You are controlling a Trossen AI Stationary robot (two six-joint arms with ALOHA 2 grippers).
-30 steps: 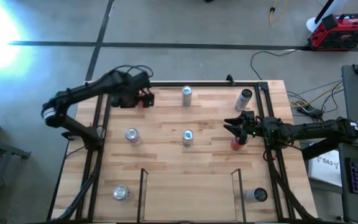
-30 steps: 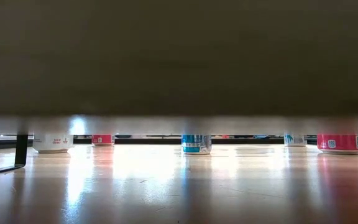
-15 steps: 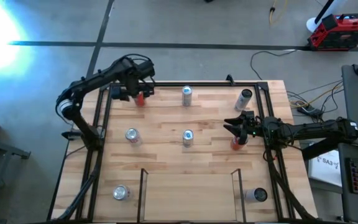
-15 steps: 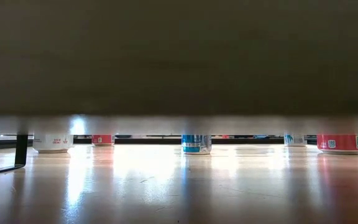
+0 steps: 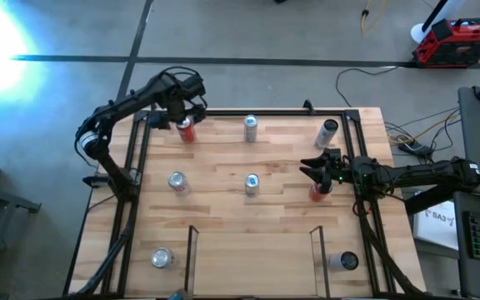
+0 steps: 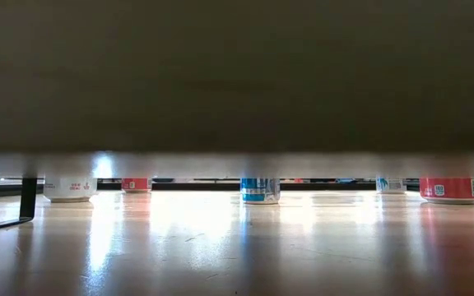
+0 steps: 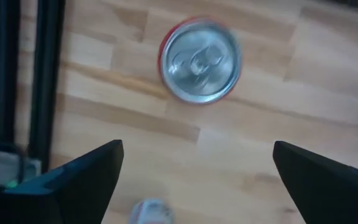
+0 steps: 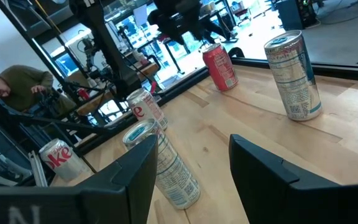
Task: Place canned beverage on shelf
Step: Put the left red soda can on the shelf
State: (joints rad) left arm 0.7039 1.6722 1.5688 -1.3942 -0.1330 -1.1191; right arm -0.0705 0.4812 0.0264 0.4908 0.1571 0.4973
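Note:
A red can (image 5: 186, 129) stands upright on its base at the table's far left. From above, its silver top (image 7: 199, 59) shows in the left wrist view. My left gripper (image 5: 178, 111) hangs open over it, pointing down, with its fingers (image 7: 86, 177) spread wide and clear of the can. The shelf (image 5: 252, 267) is the small bay between two short black rails at the near edge; nothing stands in it. My right gripper (image 5: 309, 167) waits open at the right. A second red can (image 5: 317, 193) stands close by its near side.
Silver cans stand at the far middle (image 5: 251, 127), far right (image 5: 328, 132), left (image 5: 177, 181) and centre (image 5: 252, 184). More cans stand at the near left (image 5: 162, 258) and near right (image 5: 346, 262), outside the shelf rails. A black frame (image 5: 132, 167) borders the table. A person (image 8: 11, 84) sits beyond it.
My left gripper has moved over the red can at the table's far left corner. It has opened wide to take the can. The can still stands upright on the wood, with the gripper open above it.

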